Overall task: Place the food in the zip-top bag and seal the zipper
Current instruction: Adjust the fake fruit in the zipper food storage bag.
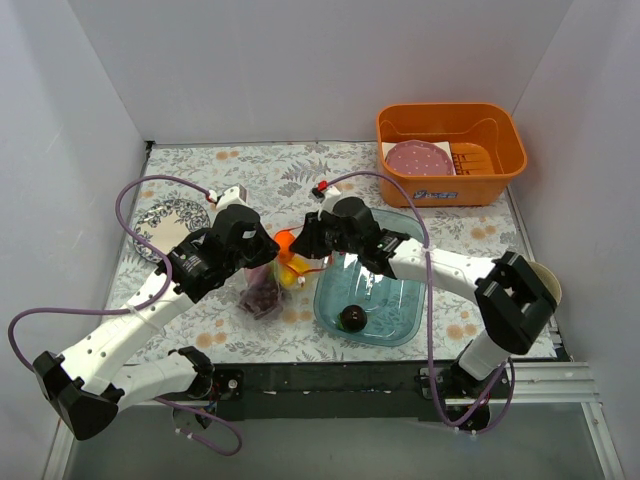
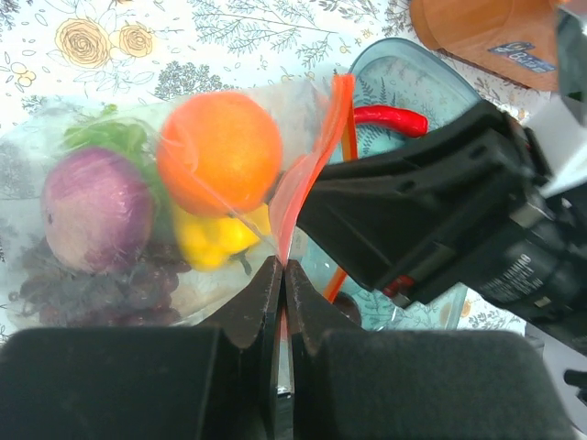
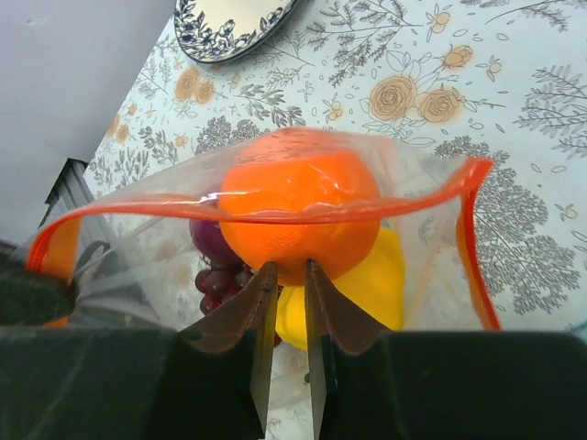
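The zip-top bag [image 1: 265, 292] lies between my two grippers with its mouth held up. Inside it I see the orange [image 3: 298, 215], yellow pepper [image 3: 371, 289], purple onion [image 2: 96, 209], dark grapes [image 2: 101, 293] and something green [image 2: 110, 136]. My left gripper [image 2: 282, 266] is shut on the red-orange zipper strip [image 2: 316, 156] at one end of the mouth. My right gripper [image 3: 284, 268] stands at the open mouth, jaws a narrow gap apart, tips against the orange, nothing visibly between them. The red chilli [image 2: 390, 117] and dark plum [image 1: 352, 317] lie in the blue tray [image 1: 400, 300].
An orange bin [image 1: 450, 150] at the back right holds the pink dotted disc [image 1: 420, 158]. A patterned plate [image 1: 170, 218] sits at the left, behind my left arm. A tan cup [image 1: 548, 280] stands by the right edge.
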